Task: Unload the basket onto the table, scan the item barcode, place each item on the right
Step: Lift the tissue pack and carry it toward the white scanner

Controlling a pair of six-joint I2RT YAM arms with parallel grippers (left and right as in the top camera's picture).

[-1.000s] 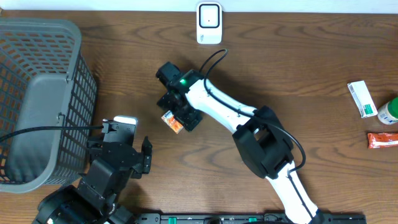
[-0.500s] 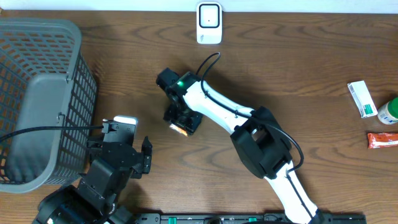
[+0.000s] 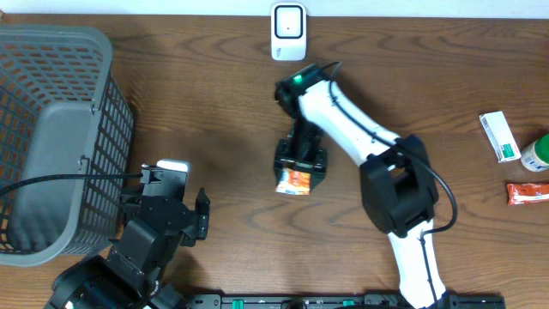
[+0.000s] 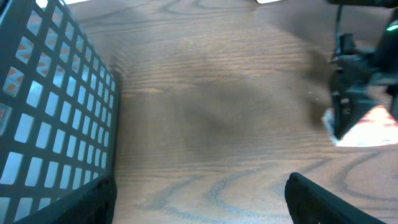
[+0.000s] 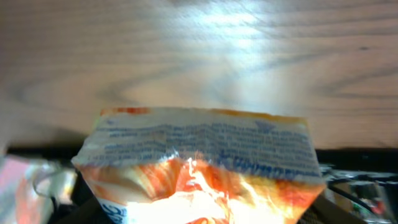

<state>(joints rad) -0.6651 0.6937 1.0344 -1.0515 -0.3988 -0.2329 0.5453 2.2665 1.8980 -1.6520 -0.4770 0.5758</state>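
Orange-and-white foil packet [image 3: 294, 181] hangs near the centre of the tabletop [image 3: 429, 77], directly at 6 o'clock from the white barcode scanner [image 3: 288, 32], and well apart from it. The scanner stands at the 12 o'clock edge.

Right tool [image 3: 299, 170]: closed on the packet, gripping it from the 12 o'clock side. The packet's free end projects toward 6 o'clock. In the right wrist view the packet fills the lower frame, with a sealed edge and a band of blue print uppermost; the print is too blurred to read. The packet hangs clear of the tabletop.

Left tool [image 3: 182, 193]: at 7 o'clock of the tabletop, jaws spread wide, holding nothing. Its two dark fingers [image 4: 329, 199] frame bare wood in the left wrist view.

Grey mesh basket [image 3: 51, 129]: at 9 o'clock, just beside the left tool.

At 3 o'clock, well apart from both arms: a green-and-white box [image 3: 499, 136], a green-capped bottle [image 3: 538, 153] and a red wrapper [image 3: 527, 193].
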